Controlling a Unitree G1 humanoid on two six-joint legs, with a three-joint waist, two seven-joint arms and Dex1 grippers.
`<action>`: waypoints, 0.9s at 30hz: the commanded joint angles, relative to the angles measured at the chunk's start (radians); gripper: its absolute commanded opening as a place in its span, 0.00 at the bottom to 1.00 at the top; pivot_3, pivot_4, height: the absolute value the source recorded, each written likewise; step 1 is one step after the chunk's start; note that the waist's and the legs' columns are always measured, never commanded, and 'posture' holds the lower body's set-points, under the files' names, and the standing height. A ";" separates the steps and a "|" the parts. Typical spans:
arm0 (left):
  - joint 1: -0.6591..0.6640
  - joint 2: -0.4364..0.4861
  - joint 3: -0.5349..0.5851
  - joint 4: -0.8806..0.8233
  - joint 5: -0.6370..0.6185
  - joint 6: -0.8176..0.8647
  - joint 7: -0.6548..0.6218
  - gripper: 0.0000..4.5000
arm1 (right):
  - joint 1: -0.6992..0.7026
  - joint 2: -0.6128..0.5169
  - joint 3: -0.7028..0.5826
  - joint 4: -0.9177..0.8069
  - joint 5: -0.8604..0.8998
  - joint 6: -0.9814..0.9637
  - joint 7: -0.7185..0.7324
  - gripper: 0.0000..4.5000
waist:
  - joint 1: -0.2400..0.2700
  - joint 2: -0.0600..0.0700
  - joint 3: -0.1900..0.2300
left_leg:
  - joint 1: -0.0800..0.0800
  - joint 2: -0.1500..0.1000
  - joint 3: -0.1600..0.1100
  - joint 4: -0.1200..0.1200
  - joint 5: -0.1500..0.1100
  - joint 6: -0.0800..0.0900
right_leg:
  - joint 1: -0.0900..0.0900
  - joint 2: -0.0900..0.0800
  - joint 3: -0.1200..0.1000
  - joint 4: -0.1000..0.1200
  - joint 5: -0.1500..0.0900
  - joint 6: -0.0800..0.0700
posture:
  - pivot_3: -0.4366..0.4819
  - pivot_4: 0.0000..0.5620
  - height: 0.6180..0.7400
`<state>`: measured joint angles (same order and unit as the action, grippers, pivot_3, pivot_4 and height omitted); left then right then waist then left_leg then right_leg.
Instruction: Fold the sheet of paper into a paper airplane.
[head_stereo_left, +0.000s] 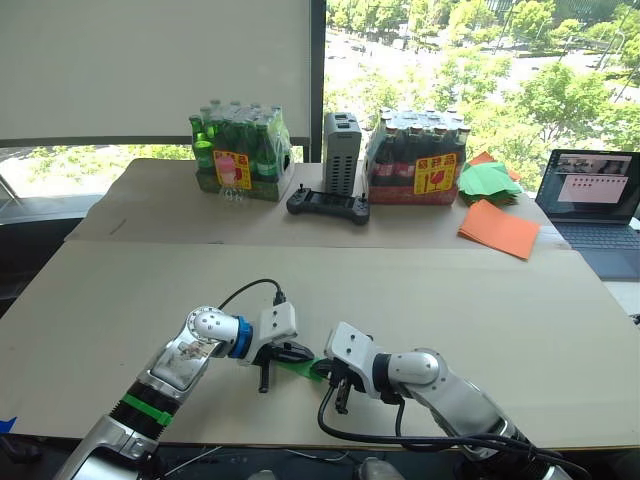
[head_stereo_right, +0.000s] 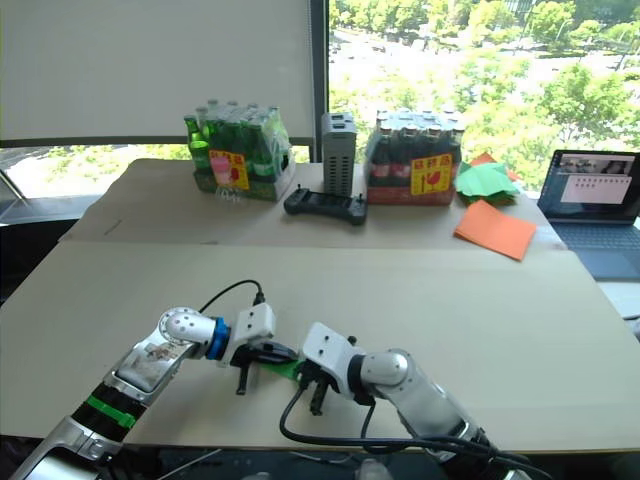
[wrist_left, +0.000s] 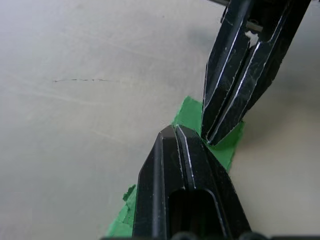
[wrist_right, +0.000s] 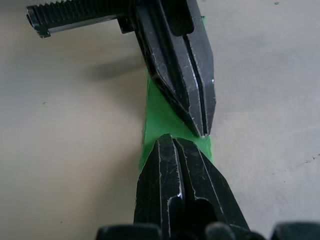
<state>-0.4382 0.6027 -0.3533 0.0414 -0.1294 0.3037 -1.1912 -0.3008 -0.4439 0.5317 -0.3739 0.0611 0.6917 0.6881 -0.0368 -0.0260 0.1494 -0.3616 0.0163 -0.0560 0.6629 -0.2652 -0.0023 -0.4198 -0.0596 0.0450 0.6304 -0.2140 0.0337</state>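
With both grippers, left and right, closed fingers pressing the paper onto the tabletop at 6 o'clock, uneven dragging could tear or skew your crease.

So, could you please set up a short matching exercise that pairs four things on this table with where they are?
Things:
1. green paper
2. orange sheet
3. laptop
4. black controller

Places:
A. at the table's far right edge
B. between the two bottle packs
C. under both shut pincer tips, left pincer and right pincer
D. flat, in front of the heap of green papers

Pairs: 1-C, 2-D, 3-A, 4-B
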 joint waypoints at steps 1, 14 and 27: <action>0.010 0.023 -0.002 0.030 0.027 -0.021 -0.003 0.00 | 0.024 -0.028 0.027 0.057 -0.031 0.047 -0.001 0.00 | 0.000 0.000 0.000 | 0.000 0.000 0.000 0.000 0.000 0.000 | 0.001 0.000 0.000 0.000 0.000 0.000 | 0.48 0.27 1.00; 0.038 0.106 0.031 0.115 0.049 -0.084 0.001 0.00 | 0.020 -0.039 0.030 0.054 -0.037 0.041 0.004 0.00 | -0.006 0.000 -0.001 | 0.008 0.000 0.000 -0.001 0.000 0.000 | 0.007 0.000 0.000 0.000 -0.005 0.006 | 0.48 0.27 1.00; 0.076 0.157 0.096 0.168 0.057 -0.117 0.015 0.00 | 0.013 -0.046 0.036 0.062 -0.039 0.035 0.016 0.00 | -0.008 0.002 -0.002 | 0.010 0.001 0.000 -0.002 0.000 0.000 | 0.009 0.000 0.000 -0.001 -0.005 0.007 | 0.48 0.27 1.00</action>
<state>-0.3928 0.7340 -0.2444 0.1468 -0.1223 0.1722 -1.1897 -0.3093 -0.4588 0.5425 -0.3700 0.0525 0.6917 0.6968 -0.0446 -0.0239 0.1473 -0.3513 0.0168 -0.0559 0.6611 -0.2654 -0.0021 -0.4101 -0.0596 0.0450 0.6298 -0.2194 0.0405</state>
